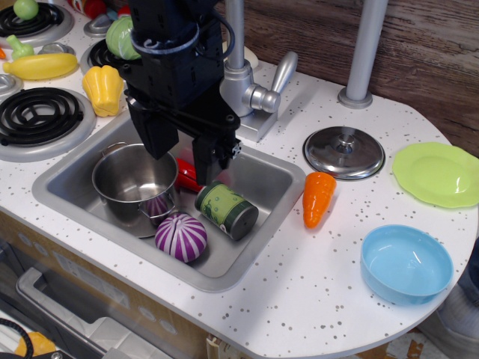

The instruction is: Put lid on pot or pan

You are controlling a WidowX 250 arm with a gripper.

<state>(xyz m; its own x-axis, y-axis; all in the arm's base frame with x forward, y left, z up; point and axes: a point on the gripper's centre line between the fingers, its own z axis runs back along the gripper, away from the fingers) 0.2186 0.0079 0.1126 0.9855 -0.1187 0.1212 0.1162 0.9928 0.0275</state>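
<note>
The lid [343,152], a round shiny silver disc with a small central knob, lies flat on the white counter right of the sink. The pot [135,182], shiny steel with straight sides and side handles, stands uncovered in the left part of the sink [263,196]. My black gripper [184,157] hangs over the sink, just right of and above the pot, far left of the lid. Its two fingers are spread apart with nothing between them.
In the sink lie a purple-white onion [181,237], a green can [227,211] and a red item [187,174]. An orange carrot [317,198], a green plate [438,173] and a blue bowl [406,263] are on the counter. The faucet [251,88] stands behind the gripper. Stove burners with toy food are at left.
</note>
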